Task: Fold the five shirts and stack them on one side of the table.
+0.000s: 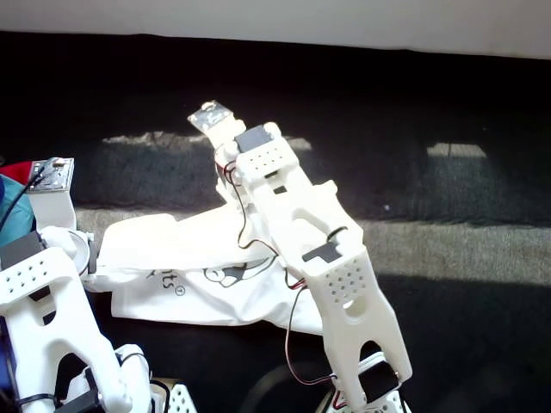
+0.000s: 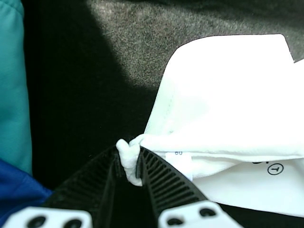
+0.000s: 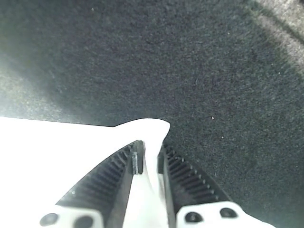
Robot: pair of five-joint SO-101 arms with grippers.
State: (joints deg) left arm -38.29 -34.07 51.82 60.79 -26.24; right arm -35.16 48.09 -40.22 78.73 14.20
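A white shirt [image 1: 172, 258] with a dark print lies crumpled across the dark table cloth in the high view. My left gripper [image 1: 91, 258] sits at the shirt's left edge. In the left wrist view this gripper [image 2: 129, 166] is shut on a bunched fold of the white shirt [image 2: 228, 104]. My right gripper [image 1: 225, 175] is at the shirt's far corner, mostly hidden under its own arm. In the right wrist view that gripper [image 3: 149, 159] is slightly open around a thin edge of the white shirt [image 3: 57, 152], just above the cloth.
Teal cloth [image 2: 9, 71] and blue cloth [image 2: 14, 194] lie close beside the left gripper. Teal and red fabric [image 1: 10, 185] shows at the table's left edge. The dark table cloth [image 1: 448, 258] runs out to the right in sunlit bands.
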